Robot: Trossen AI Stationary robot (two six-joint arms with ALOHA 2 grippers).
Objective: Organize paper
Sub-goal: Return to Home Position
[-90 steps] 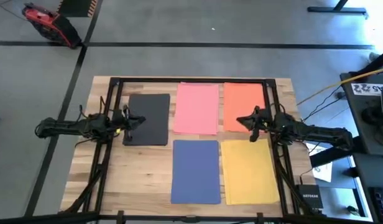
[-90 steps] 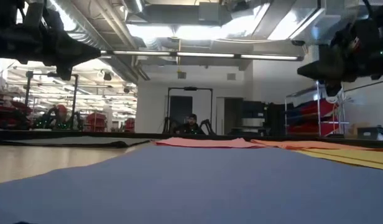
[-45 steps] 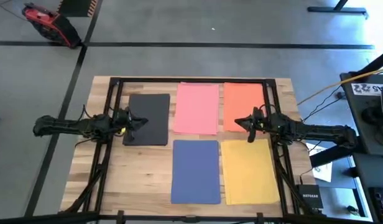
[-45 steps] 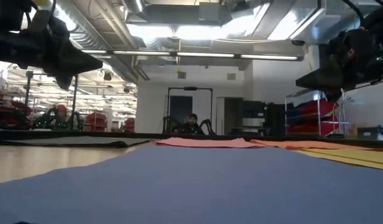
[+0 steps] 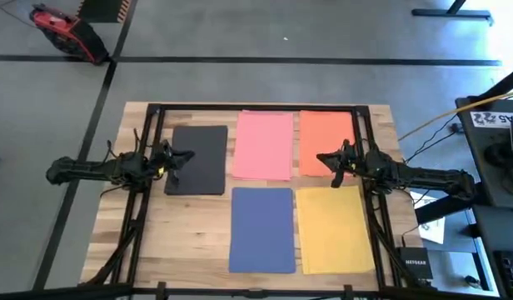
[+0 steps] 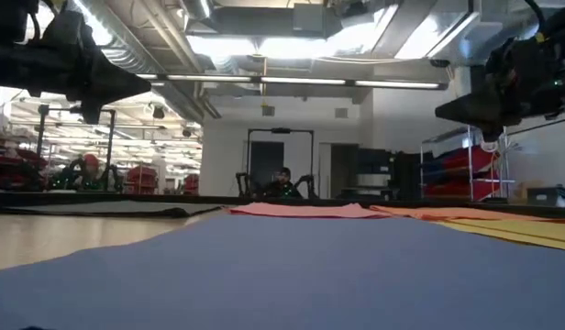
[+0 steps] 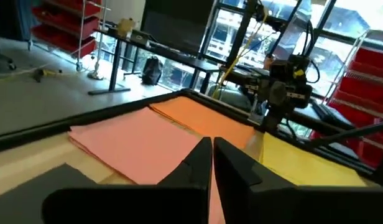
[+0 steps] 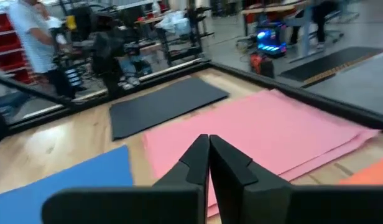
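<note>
The left pincer point(image 5: 190, 156) hangs closed and empty over the black paper point(image 5: 208, 165). The right pincer point(image 5: 320, 158), closed too, hangs over the orange paper point(image 5: 325, 133).

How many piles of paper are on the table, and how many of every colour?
black paper: 1 pile
pink paper: 1 pile
orange-red paper: 1 pile
blue paper: 1 pile
yellow paper: 1 pile
Total: 5 piles. The number of sheets in each pile cannot be told.
</note>
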